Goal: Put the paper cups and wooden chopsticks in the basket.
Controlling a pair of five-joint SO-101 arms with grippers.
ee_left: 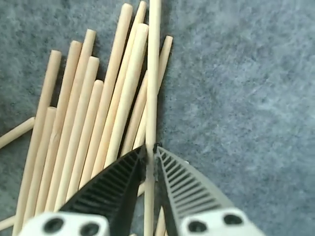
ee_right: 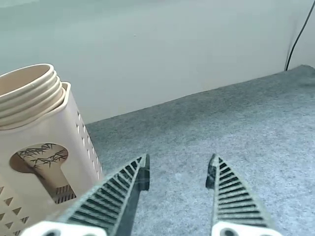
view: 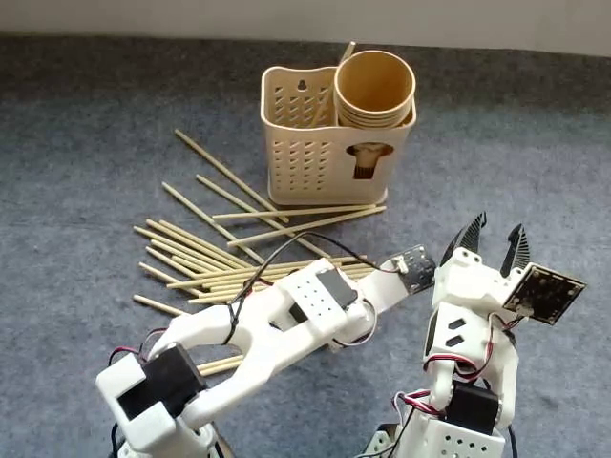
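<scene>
A beige perforated basket stands at the back of the grey carpet, with a stack of paper cups in its right compartment. Several wooden chopsticks lie scattered in front of it. My left gripper is down at the right end of the pile, shut on one chopstick that runs out between its jaws beside the others. My right gripper is raised to the right of the pile, open and holding nothing. In the right wrist view it faces past the basket and cups.
The left arm stretches from the near left across the lower chopsticks. A pale wall rises behind the carpet's far edge. Bare carpet spreads to the right of the basket.
</scene>
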